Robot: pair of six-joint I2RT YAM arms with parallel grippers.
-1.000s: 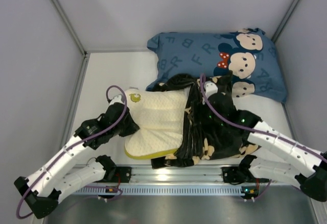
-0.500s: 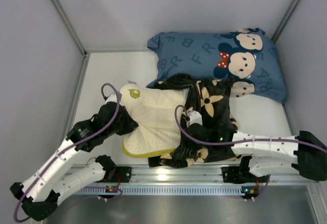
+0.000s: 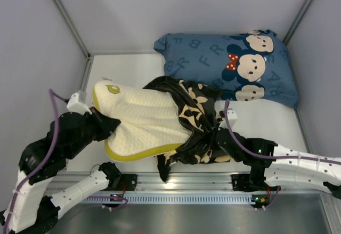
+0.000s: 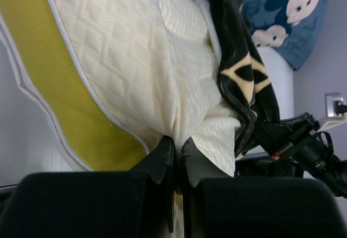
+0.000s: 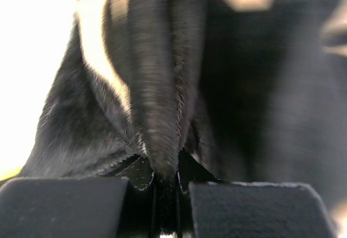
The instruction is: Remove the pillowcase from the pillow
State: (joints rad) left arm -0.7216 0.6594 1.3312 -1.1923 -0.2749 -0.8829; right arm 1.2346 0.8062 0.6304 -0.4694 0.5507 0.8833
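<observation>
Centrally, the quilted pillow (image 3: 141,122) is pinched at its left edge by the clenched left gripper (image 4: 174,150). The black flowered pillowcase (image 3: 200,119), bunched over its right end, is clamped by the right gripper (image 5: 165,175).

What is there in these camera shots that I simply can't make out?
- Top view: the black flower-patterned pillowcase covers the right end of the cream quilted pillow, hiding how much of it sits inside.
- Right wrist view: blurred black cloth pinched in the right gripper fills most of the frame; only a bright white area with a bit of yellow shows at the left.
- Left wrist view: the blue mouse-printed pillow is cut off by the top edge and lies partly behind the pillowcase.
</observation>
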